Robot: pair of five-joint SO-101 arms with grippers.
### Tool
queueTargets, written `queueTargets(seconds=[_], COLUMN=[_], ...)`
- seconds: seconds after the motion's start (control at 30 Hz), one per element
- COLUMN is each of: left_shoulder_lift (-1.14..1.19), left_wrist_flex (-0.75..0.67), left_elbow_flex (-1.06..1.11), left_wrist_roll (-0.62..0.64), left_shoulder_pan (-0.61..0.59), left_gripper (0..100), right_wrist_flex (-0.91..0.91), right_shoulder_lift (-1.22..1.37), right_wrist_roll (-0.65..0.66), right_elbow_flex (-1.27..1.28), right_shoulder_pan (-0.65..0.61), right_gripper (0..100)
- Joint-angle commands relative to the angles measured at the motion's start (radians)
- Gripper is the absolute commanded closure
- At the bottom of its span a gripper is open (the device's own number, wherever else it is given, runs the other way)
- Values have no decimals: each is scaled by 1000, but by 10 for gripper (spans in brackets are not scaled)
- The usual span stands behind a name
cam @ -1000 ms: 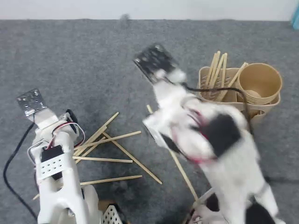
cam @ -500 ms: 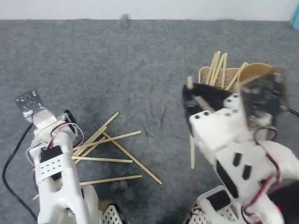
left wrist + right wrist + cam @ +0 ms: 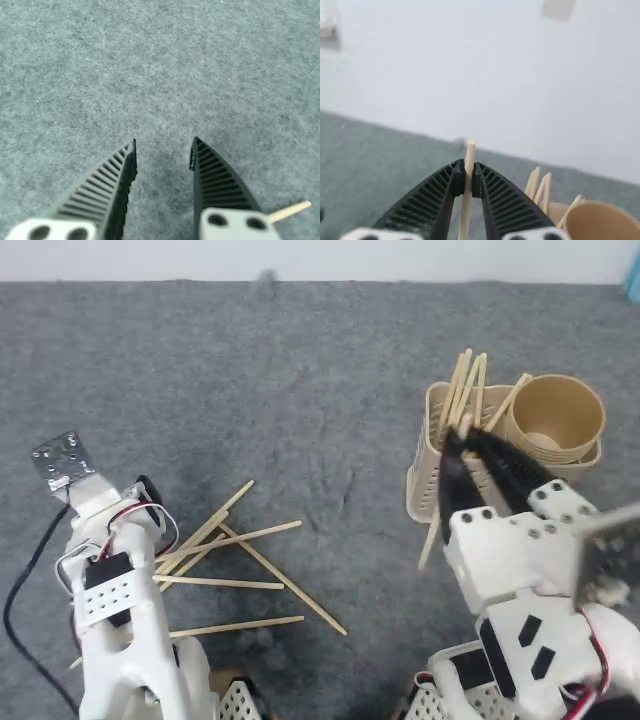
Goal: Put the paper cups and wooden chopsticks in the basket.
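Grey bench. Right end effector held clamped on chopstick near tip, basket just beside. Risk judged: hanging length catching wall, falling outside. Left end effector stood apart.

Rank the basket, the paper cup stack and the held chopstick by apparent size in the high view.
Largest: basket.
Then: paper cup stack.
Smallest: held chopstick, though the right gripper hides part of it.
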Motion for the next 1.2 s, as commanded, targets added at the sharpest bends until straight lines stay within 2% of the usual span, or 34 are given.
queueTargets(seconds=[0.0, 0.17, 0.43, 0.8, 1.17], left_shoulder_lift=[-6, -6, -6, -6, -6], left_wrist_flex=[-21, -21, -23, -25, -26], left_elbow_flex=[-25, -25, -24, -25, -25], left_wrist_roll=[-11, -11, -11, -11, -35], left_shoulder_pan=[-6, -6, -6, -6, -3], left_gripper=[831, 831, 831, 831, 832], right_wrist_flex=[-225, -438, -664, -676, -687], right_shoulder_lift=[-45, -47, 70, 259, 266], right_wrist_roll=[9, 9, 17, 9, 8], right_elbow_flex=[74, 130, 158, 189, 486], right_shoulder_pan=[68, 142, 154, 271, 251], right_gripper=[990, 990, 990, 990, 990])
